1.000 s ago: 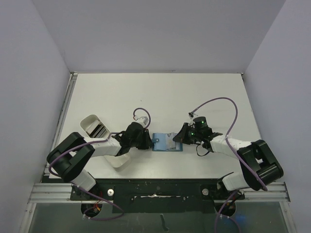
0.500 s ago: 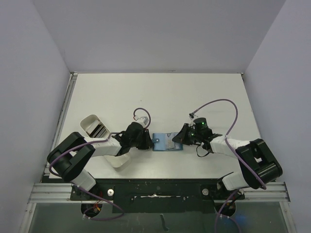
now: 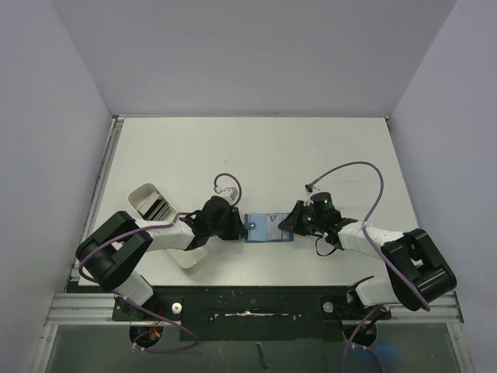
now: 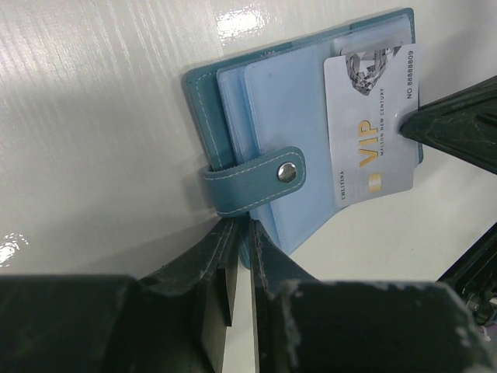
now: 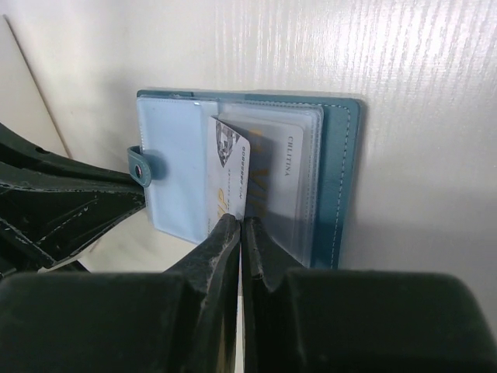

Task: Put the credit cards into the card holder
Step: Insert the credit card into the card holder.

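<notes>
The teal card holder (image 3: pixel 255 231) lies open on the table between my two grippers, its strap tab and snap stud (image 4: pixel 288 172) facing the left wrist camera. My left gripper (image 4: pixel 242 233) is shut on the holder's near edge. A pale credit card (image 5: pixel 227 167) marked VIP (image 4: pixel 371 136) stands tilted over the clear sleeves, and my right gripper (image 5: pixel 241 224) is shut on its edge. A second card (image 5: pixel 286 183) sits inside a clear sleeve. In the top view the left gripper (image 3: pixel 236 227) and right gripper (image 3: pixel 289 225) flank the holder.
A long white tray (image 3: pixel 149 200) lies to the left under the left arm, with dark items at its far end. Purple cables loop above both wrists. White walls enclose the table on three sides.
The right arm has shifted slightly, its wrist moving a little right and nearer while still holding the card. The left arm and the card holder have stayed put.
</notes>
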{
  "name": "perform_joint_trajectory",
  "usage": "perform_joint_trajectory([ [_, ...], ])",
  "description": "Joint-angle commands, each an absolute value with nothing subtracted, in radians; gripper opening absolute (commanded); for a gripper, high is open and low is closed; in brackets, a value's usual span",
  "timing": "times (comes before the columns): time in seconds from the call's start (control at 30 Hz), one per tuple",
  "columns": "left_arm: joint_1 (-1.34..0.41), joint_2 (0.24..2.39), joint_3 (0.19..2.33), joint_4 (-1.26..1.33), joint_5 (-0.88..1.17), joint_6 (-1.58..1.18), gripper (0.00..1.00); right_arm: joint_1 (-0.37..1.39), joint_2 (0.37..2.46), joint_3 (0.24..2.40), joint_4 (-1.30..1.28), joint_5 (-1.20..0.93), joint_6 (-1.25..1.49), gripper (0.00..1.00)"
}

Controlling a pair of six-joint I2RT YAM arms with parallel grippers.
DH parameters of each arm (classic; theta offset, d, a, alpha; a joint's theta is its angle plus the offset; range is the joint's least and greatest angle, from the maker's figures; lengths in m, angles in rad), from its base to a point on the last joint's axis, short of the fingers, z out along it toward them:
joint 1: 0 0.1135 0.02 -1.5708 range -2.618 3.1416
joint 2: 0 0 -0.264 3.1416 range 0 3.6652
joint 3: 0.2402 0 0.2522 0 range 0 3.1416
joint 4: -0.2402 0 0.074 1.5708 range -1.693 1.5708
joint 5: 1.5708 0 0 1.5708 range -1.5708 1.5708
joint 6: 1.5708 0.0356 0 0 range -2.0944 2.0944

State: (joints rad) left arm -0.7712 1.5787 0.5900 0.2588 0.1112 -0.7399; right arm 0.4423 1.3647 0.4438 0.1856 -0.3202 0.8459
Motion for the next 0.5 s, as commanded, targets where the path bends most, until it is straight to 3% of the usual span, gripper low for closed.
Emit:
perform_joint_trajectory([
  [0.0,-0.781,1.586,0.614,0.305,0.121,-0.748,0.11,0.460,1.365,0.432,0.205,-0.275,0.828,0.00],
  [0.47,-0.781,1.601,0.630,0.299,0.117,-0.738,0.11,0.459,1.451,0.467,0.219,-0.336,0.780,0.00],
])
